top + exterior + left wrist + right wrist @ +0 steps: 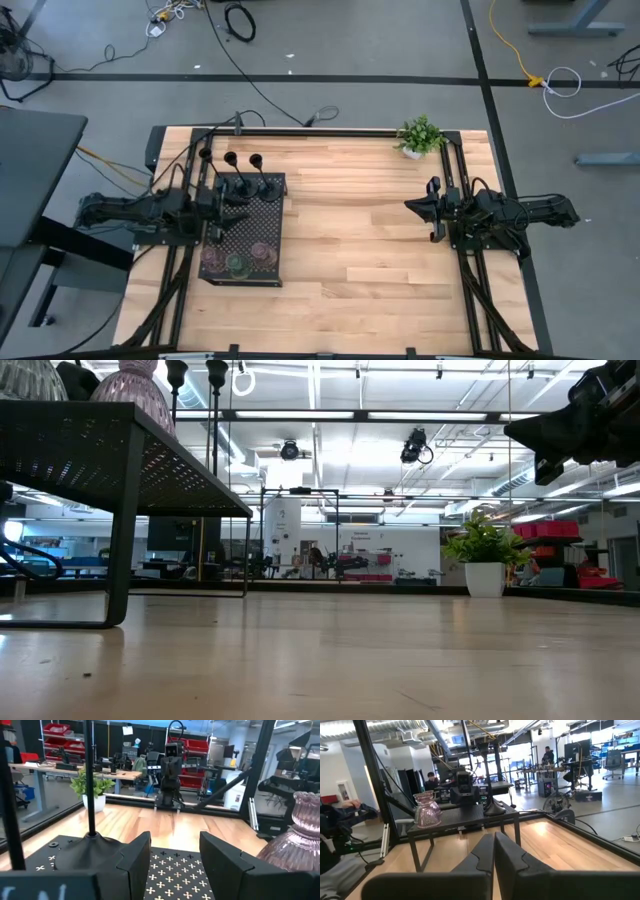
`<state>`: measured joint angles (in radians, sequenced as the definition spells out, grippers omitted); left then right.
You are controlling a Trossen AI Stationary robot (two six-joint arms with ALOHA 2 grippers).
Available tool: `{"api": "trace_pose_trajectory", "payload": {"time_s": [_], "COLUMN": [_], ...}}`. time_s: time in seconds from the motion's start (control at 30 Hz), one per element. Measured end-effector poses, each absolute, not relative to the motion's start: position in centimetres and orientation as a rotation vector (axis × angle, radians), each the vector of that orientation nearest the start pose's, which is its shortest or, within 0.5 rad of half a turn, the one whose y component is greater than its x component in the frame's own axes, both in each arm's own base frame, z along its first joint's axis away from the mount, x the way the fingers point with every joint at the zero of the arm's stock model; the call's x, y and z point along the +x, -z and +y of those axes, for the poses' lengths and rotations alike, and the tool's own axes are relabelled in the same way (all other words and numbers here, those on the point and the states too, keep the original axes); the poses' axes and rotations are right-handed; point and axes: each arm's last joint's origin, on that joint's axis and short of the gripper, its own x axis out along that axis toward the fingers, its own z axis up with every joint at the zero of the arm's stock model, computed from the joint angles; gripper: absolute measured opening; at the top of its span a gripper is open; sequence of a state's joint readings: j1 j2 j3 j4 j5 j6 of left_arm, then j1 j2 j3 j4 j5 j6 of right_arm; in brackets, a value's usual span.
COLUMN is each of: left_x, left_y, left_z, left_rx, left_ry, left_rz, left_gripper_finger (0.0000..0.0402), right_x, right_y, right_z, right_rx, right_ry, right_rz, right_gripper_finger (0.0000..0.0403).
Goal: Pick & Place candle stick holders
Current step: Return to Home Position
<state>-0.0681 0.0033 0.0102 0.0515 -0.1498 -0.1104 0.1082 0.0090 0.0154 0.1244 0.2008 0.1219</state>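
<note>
Three tall thin black metal candlestick holders (268, 190) stand along far edge of black perforated shelf (255, 225), left side of wooden table (360, 240). Three squat hourglass glass holders (238, 263) sit in a row at shelf's near edge. L gripper (175, 851) is over shelf, fingers spread. R gripper (494, 845) is near table's right edge, fingers pressed together.

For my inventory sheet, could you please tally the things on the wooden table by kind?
Tall thin black metal candlestick holders: 3
Small squat tinted glass candle holders: 3
Black perforated metal shelf: 1
Small green potted plant: 1
Total: 8
</note>
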Motion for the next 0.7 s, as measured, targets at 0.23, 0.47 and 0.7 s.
{"api": "trace_pose_trajectory", "payload": {"time_s": [0.23,0.47,0.7], "left_x": [9.7,9.5,9.2], "left_y": [-17.2,-18.3,-19.1], "left_z": [-0.2,-0.2,-0.2], "left_rx": [-0.213,-0.19,-0.196], "left_ry": [-0.082,-0.076,-0.068], "left_rz": [-0.072,-0.109,-0.124], "left_gripper_finger": [0.0172,0.0172,0.0172], "right_x": [9.6,9.6,9.6], "right_y": [-18.0,-18.0,-18.0], "right_z": [0.5,0.5,0.5], "right_rx": [0.142,0.142,0.142], "right_ry": [0.085,0.085,0.085], "right_rz": [-0.135,-0.135,-0.135], "right_gripper_finger": [0.0013,0.0013,0.0013]}}
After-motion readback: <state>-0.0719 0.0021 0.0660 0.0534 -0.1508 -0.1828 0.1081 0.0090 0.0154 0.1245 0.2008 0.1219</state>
